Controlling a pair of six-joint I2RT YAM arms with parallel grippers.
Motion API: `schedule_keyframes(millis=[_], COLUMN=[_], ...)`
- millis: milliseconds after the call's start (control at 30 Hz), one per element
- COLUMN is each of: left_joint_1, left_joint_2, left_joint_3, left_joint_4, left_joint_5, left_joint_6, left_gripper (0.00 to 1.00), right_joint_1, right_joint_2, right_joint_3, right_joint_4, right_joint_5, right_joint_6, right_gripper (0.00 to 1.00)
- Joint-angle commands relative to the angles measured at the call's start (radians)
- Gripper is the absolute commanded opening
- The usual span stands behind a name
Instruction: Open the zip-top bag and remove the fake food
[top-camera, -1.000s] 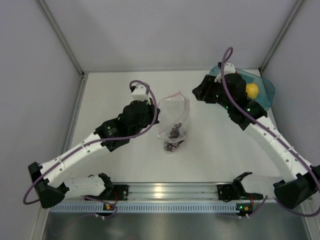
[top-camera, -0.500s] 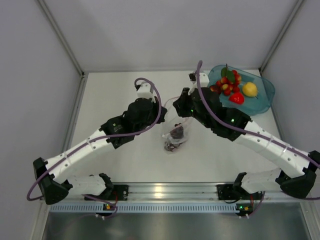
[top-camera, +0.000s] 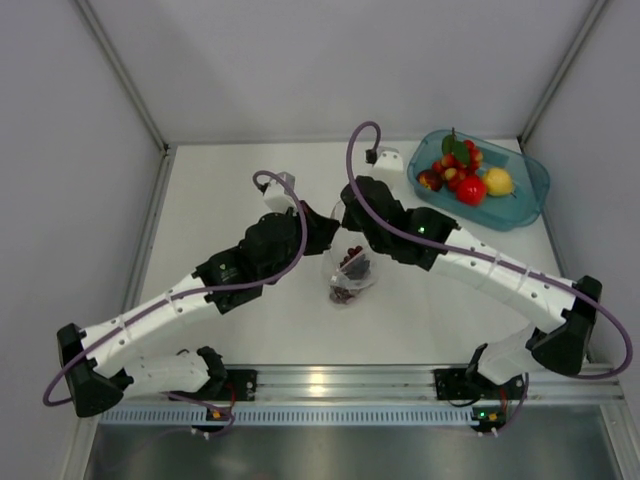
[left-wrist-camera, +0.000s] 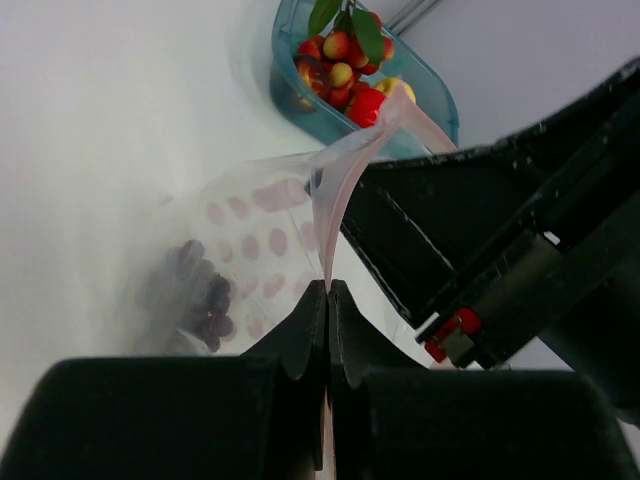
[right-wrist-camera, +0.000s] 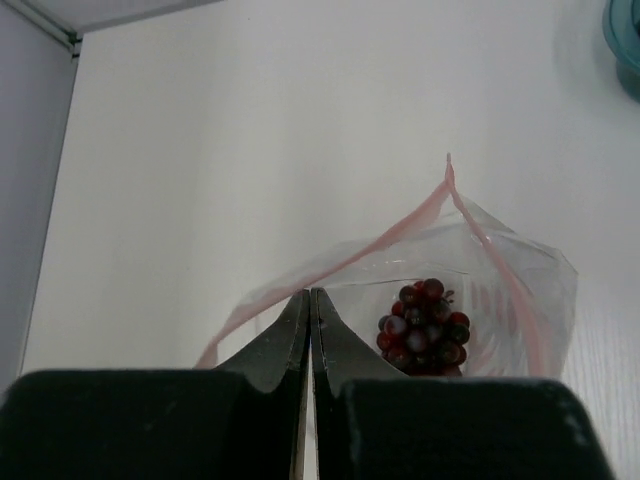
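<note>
The zip-top bag (top-camera: 352, 270) stands mid-table with its mouth up, and a dark purple grape bunch (top-camera: 353, 262) lies inside it. My left gripper (top-camera: 326, 230) is shut on the pink zip strip (left-wrist-camera: 345, 190) on one side of the mouth. My right gripper (top-camera: 350, 228) is shut on the opposite lip (right-wrist-camera: 330, 275). The right wrist view looks down into the open bag (right-wrist-camera: 510, 270) at the grapes (right-wrist-camera: 425, 325). The left wrist view shows the grapes (left-wrist-camera: 195, 290) through the plastic. The apple, lemon and berries (top-camera: 462, 175) lie in the teal tub (top-camera: 530, 195).
The teal tub stands at the back right, also seen in the left wrist view (left-wrist-camera: 285, 95). My right arm (left-wrist-camera: 500, 220) crosses close beside the left gripper. Grey walls enclose the table on three sides, and a metal rail (top-camera: 330, 380) runs along the near edge.
My right arm has swung left from the tub to the bag mouth and now grips its lip. The tub's fruit is uncovered. My left gripper keeps its hold and shifted slightly.
</note>
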Motion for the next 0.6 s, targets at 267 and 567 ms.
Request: schedule_keyframes(millis=[267,567], left_joint_1=[-0.042,-0.042], left_joint_2=[-0.018,-0.105], left_joint_3=[-0.012,-0.079], left_joint_4=[0.118,0.114], left_joint_5=[-0.027,-0.153], left_joint_6=[-0.047,-0.012], left_gripper=[0.00,0.00], right_joint_1=[0.014,0.019], right_joint_2=[0.135,0.031], right_joint_3=[0.094,-0.189], right_joint_4=[0.057,0.204], right_joint_5=[0.094,0.140], right_joint_6=[0.104,0.124], right_gripper=[0.00,0.00])
